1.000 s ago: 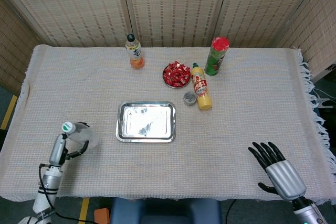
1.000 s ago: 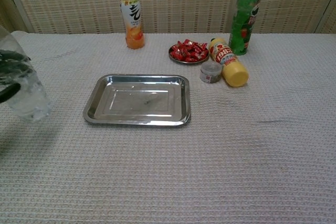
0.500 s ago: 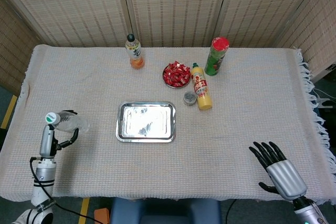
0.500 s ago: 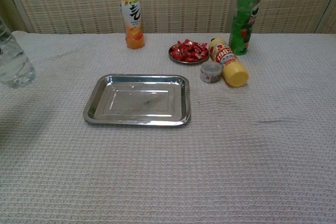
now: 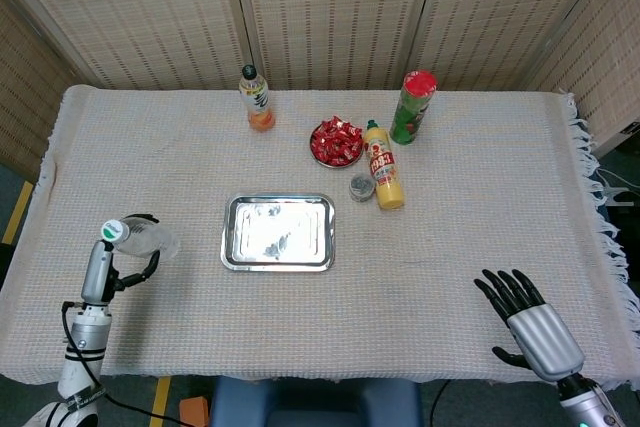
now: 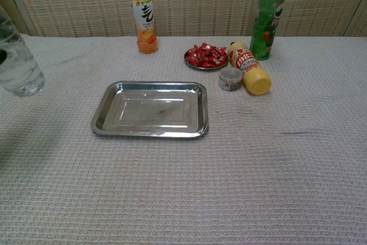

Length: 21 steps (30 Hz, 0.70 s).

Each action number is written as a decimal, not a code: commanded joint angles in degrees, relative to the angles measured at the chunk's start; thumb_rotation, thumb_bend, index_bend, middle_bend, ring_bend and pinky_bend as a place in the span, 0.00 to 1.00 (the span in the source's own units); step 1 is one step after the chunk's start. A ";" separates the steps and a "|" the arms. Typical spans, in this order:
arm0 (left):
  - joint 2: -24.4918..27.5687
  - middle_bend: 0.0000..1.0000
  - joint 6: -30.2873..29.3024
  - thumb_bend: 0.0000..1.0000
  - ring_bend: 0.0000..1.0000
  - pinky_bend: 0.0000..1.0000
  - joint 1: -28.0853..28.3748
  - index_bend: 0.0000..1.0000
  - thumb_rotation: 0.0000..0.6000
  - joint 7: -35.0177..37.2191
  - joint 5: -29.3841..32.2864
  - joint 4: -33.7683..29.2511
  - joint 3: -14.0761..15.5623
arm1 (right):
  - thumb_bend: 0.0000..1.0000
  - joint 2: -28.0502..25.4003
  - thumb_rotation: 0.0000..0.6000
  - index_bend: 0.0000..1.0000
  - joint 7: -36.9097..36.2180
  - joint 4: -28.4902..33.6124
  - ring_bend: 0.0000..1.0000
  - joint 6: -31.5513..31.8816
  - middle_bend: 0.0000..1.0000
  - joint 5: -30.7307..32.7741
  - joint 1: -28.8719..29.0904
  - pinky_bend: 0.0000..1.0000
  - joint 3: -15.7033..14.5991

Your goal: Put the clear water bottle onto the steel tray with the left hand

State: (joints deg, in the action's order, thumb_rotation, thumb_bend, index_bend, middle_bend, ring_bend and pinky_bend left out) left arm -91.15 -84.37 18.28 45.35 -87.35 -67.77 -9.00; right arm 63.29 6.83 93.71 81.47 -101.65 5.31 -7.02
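Observation:
The clear water bottle (image 5: pixel 148 241) with a green-and-white cap is gripped by my left hand (image 5: pixel 130 267) near the table's left front, dark fingers wrapped round its body. In the chest view the bottle (image 6: pixel 18 68) hangs at the left frame edge, its base above the cloth, and the hand is almost wholly out of frame. The steel tray (image 5: pixel 238 249) lies empty at mid-table, to the right of the bottle, and shows in the chest view as well (image 6: pixel 101 120). My right hand (image 5: pixel 527 319) stays at the front right edge, fingers spread, holding nothing.
Behind the tray stand an orange drink bottle (image 5: pixel 257 99), a bowl of red candies (image 5: pixel 336 141), a lying yellow bottle (image 5: pixel 384 179), a small jar (image 5: pixel 361 187) and a green chips can (image 5: pixel 412 107). A woven screen closes the back.
The left hand has lifted the bottle and swung it left, away from the tray, then eased it slightly back to the right. The right hand has stayed put.

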 commanded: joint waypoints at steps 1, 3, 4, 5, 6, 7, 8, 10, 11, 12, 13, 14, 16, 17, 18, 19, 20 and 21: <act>-2.39 0.33 0.73 0.50 0.21 0.32 1.61 0.33 1.00 3.01 -1.05 3.30 1.07 | 0.01 -0.27 1.00 0.00 -0.54 -0.03 0.00 0.79 0.00 -0.29 -0.26 0.00 -0.02; -0.69 0.33 -3.70 0.50 0.21 0.32 2.08 0.33 1.00 1.05 -3.10 -0.17 -0.71 | 0.01 -0.34 1.00 0.00 -0.87 -0.16 0.00 1.31 0.00 -0.50 -0.41 0.00 -0.02; 0.23 0.33 -5.62 0.50 0.21 0.32 2.21 0.33 1.00 -0.12 -3.92 -2.13 -1.57 | 0.01 -0.34 1.00 0.00 -0.98 -0.23 0.00 1.41 0.00 -0.57 -0.45 0.00 -0.03; 1.52 0.33 -7.96 0.50 0.21 0.32 2.21 0.33 1.00 -1.63 -4.78 -5.15 -2.67 | 0.01 -0.32 1.00 0.00 -1.04 -0.30 0.00 1.43 0.00 -0.62 -0.46 0.00 -0.06; 2.47 0.33 -9.24 0.50 0.21 0.32 2.17 0.33 1.00 -2.66 -5.29 -7.39 -3.29 | 0.01 -0.30 1.00 0.00 -1.02 -0.33 0.00 1.39 0.00 -0.66 -0.46 0.00 -0.09; 3.37 0.33 -10.06 0.50 0.21 0.32 2.08 0.33 1.00 -3.46 -5.59 -9.51 -3.68 | 0.01 -0.27 1.00 0.00 -0.97 -0.33 0.00 1.33 0.00 -0.73 -0.44 0.00 -0.13; 4.40 0.33 -10.26 0.50 0.21 0.32 1.85 0.32 1.00 -4.22 -5.46 -11.99 -3.79 | 0.01 -0.23 1.00 0.00 -0.86 -0.32 0.00 1.28 0.00 -0.84 -0.42 0.00 -0.18; 5.19 0.33 -8.61 0.50 0.21 0.32 1.62 0.32 1.00 -5.64 -4.72 -13.70 -2.78 | 0.01 -0.17 1.00 0.00 -0.67 -0.29 0.00 1.21 0.00 -0.96 -0.41 0.00 -0.23; 4.91 0.33 -6.70 0.50 0.21 0.32 1.57 0.32 1.00 -6.40 -3.96 -13.11 -1.58 | 0.01 -0.12 1.00 0.00 -0.56 -0.29 0.00 1.12 0.00 -0.96 -0.39 0.00 -0.24; 4.28 0.32 -5.01 0.50 0.21 0.32 1.57 0.32 1.00 -6.51 -3.20 -12.00 -0.60 | 0.01 -0.09 1.00 0.00 -0.50 -0.29 0.00 1.04 0.00 -0.94 -0.38 0.00 -0.26; 3.32 0.32 -3.16 0.50 0.21 0.32 1.63 0.32 1.00 -6.28 -2.30 -10.47 0.32 | 0.01 -0.09 1.00 0.00 -0.44 -0.27 0.00 0.99 0.00 -0.92 -0.38 0.00 -0.26; 1.79 0.32 -0.56 0.50 0.21 0.32 1.79 0.32 1.00 -5.51 -1.10 -7.95 1.47 | 0.01 -0.09 1.00 0.00 -0.39 -0.25 0.00 1.01 0.00 -0.93 -0.40 0.00 -0.27; -0.72 0.32 2.73 0.50 0.20 0.32 2.12 0.31 1.00 -3.62 0.52 -3.94 2.47 | 0.01 -0.13 1.00 0.00 -0.42 -0.27 0.00 1.16 0.00 -1.01 -0.48 0.00 -0.31; -2.23 0.32 4.33 0.50 0.20 0.32 2.41 0.31 1.00 -2.68 1.05 -1.38 2.94 | 0.01 -0.18 1.00 0.00 -0.49 -0.29 0.00 1.31 0.00 -1.06 -0.53 0.00 -0.32; -3.19 0.32 5.01 0.50 0.20 0.32 2.70 0.31 1.00 -2.11 1.16 0.22 3.04 | 0.01 -0.22 1.00 0.00 -0.58 -0.30 0.00 1.41 0.00 -1.07 -0.56 0.00 -0.30; -3.95 0.31 5.26 0.50 0.20 0.31 3.04 0.31 1.00 -1.66 1.08 1.43 2.92 | 0.01 -0.27 1.00 0.00 -0.68 -0.31 0.00 1.48 0.00 -1.05 -0.57 0.00 -0.27; -4.65 0.31 4.97 0.50 0.20 0.31 3.56 0.31 1.00 -1.39 0.69 2.35 2.50 | 0.01 -0.34 1.00 0.00 -0.85 -0.31 0.00 1.52 0.00 -0.98 -0.56 0.00 -0.23; -5.04 0.31 4.45 0.50 0.20 0.31 3.95 0.31 1.00 -1.45 0.31 2.62 2.09 | 0.01 -0.38 1.00 0.00 -0.95 -0.30 0.00 1.53 0.00 -0.91 -0.55 0.00 -0.18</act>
State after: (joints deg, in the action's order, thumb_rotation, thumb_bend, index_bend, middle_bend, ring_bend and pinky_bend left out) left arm -92.76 -82.82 20.86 42.48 -88.01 -70.61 -7.75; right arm 62.94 5.93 93.40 82.98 -102.60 4.76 -7.24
